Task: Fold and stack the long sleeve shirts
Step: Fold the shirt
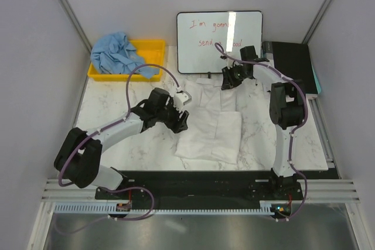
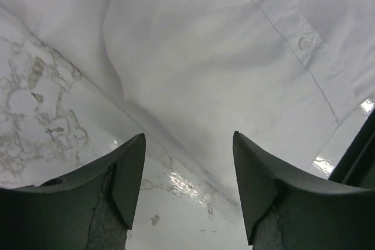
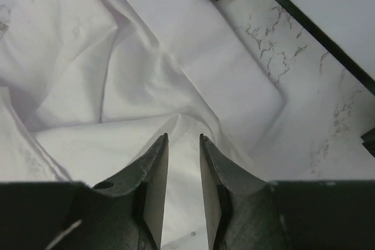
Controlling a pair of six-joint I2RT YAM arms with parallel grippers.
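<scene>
Pale grey walls box in a white marble-patterned bench [image 1: 117, 106], and we're looking down on both arms at work over it. Centre stage is the white long sleeve shirt [image 1: 214, 127]. It lies on the bench between the two arms. Its near part is gathered into a rough rectangle, and its far part is spread toward the back, plain white and creased all over. In the left wrist view a placket runs across the cloth with one small white button [image 2: 304, 43] on it. The right wrist view shows soft ridges bunched together beside a flat, smooth band of sleeve.

Over at the back left, the light blue long sleeve shirt [image 1: 117, 54] sits crumpled in a heap in the yellow bin [image 1: 153, 45], spilling over its edge.

Now the left tool [image 2: 187, 144]: its jaws are spread wide with nothing between them. It hangs above the left edge of the white shirt, where cloth meets marble. The right tool [image 3: 183, 139] is at the far end of that shirt, its fingers only a narrow way apart, pointing at a raised fold. Nothing is clamped between them that I can see.

There's writing to read, too! The whiteboard [image 1: 199, 51] standing at the back carries red marker: "I'm gon…" on top, "send" below, the rest lost to glare and the right arm. A flat black box [image 1: 293, 62] rests to its right.
</scene>
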